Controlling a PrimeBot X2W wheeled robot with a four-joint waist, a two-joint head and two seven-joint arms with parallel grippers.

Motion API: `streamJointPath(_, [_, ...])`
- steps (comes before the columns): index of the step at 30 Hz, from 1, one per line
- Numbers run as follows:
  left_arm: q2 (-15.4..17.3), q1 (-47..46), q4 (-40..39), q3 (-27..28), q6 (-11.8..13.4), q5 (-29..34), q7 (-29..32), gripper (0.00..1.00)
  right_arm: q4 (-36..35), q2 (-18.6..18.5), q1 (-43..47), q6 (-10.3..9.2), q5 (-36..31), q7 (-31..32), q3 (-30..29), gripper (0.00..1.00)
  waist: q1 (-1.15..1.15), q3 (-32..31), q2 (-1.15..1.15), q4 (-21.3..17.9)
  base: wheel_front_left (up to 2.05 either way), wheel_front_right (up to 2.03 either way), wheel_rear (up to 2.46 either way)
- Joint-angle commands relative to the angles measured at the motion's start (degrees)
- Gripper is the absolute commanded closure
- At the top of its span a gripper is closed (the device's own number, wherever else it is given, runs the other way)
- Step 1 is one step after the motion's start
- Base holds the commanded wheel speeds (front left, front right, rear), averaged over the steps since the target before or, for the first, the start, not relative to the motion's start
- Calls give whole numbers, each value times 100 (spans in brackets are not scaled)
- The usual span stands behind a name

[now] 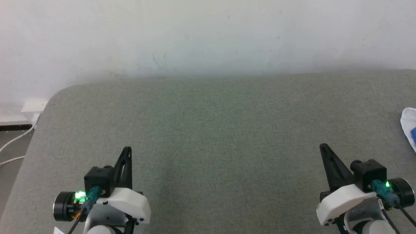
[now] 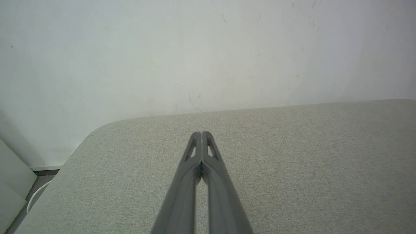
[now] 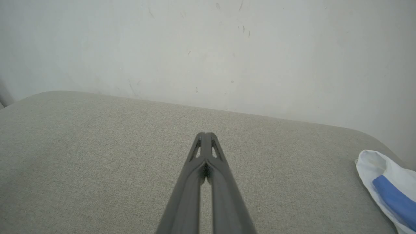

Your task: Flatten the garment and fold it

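Note:
A bunched edge of the garment [image 1: 410, 125], white with a royal-blue strip, pokes in at the right side of the grey padded table [image 1: 208, 130]; most of it is out of view. The right wrist view has it at the lower right [image 3: 386, 182]. My left gripper [image 1: 127, 150] hovers over the table at the lower left, shut and empty, its tips pressed together [image 2: 201, 133]. Over at the lower right, my right gripper [image 1: 322, 146] is likewise shut with nothing in it, tips meeting [image 3: 205, 134], well left of the garment.
A pale wall [image 1: 208, 35] runs behind the table's far edge. The table's rounded left corner [image 1: 61, 92] drops off to a floor with white cables [image 1: 13, 143] and a white socket block [image 1: 32, 107].

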Motion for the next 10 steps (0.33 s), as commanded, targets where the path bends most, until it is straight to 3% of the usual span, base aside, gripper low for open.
streamJointPath(1, [-13,33,-27,24,29,37,1,100,-27,17,-86,-11,-43,3,1,100,0,0,0,0,0,0,0])
streamJointPath(10, [-13,33,-27,24,29,37,1,100,-27,17,-86,-11,-43,3,1,100,0,0,0,0,0,0,0])
